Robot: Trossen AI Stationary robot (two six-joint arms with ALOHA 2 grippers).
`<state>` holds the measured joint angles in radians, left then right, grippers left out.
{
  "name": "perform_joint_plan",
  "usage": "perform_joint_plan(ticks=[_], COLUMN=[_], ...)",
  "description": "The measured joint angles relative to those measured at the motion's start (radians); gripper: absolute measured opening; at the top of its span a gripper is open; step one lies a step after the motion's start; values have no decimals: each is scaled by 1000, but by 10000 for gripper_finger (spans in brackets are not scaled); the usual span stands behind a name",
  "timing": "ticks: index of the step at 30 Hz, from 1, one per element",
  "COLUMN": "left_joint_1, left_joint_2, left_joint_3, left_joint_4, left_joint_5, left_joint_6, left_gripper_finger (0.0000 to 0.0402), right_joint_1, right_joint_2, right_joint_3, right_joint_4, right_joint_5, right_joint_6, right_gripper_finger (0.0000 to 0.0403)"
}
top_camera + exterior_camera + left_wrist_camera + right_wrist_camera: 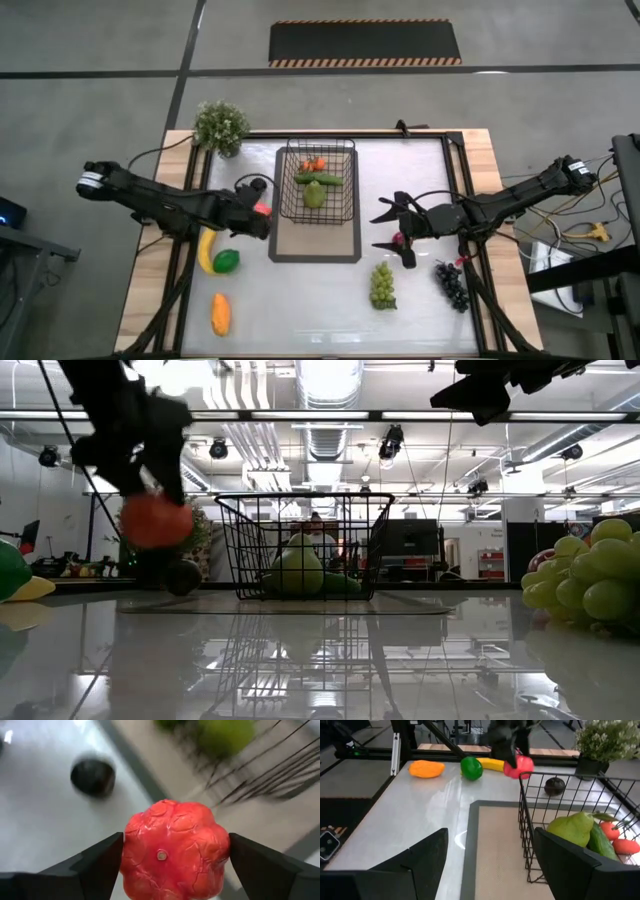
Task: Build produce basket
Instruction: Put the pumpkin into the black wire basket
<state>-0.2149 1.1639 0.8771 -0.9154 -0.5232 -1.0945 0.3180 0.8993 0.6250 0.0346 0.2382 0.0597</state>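
Tomato (172, 851) between left end effector (170, 857) fingers

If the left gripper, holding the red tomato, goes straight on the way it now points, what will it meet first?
Probably the near wall of the basket. The left gripper, jaws shut on the tomato, points toward the basket's side. It hangs above the table, so it may pass over the rim; depth is unclear.

Grey floor (90, 60), striped mat (365, 44)

Light: you get bright ceiling lamps (325, 380).
Glare: table (320, 660) mirrors them below the basket (300, 550).
Blur: basket behind your tomato (175, 850).
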Motion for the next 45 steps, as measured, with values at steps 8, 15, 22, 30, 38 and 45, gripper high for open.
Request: perform_joint_plan(ticks=[8,15,22,30,38,45], left_joint_1=[-129,-179,-166,-163,-126,-122], left_joint_2=[-156,-185,-124,70,221,238], left_joint_3=[41,38,-10,-36,-36,-36], left_joint_4=[97,171,172,172,175,182], left_joint_5=[-225,-277,-174,-53,-26,-17], left_joint_6=[85,163,160,71,53,-7], left_gripper_finger=[323,324,324,324,324,324], right_joint_1=[0,0,0,0,0,0], right_joint_2=[0,0,0,0,0,0], right_joint_3=[-78,-135,-132,-132,-132,-132], right_joint_4=[185,267,268,266,266,262], right_joint_5=[0,0,-1,-2,-2,-2], right_joint_6=[-67,-54,-37,-34,-35,-34], right_gripper_finger=[278,265,255,255,258,258])
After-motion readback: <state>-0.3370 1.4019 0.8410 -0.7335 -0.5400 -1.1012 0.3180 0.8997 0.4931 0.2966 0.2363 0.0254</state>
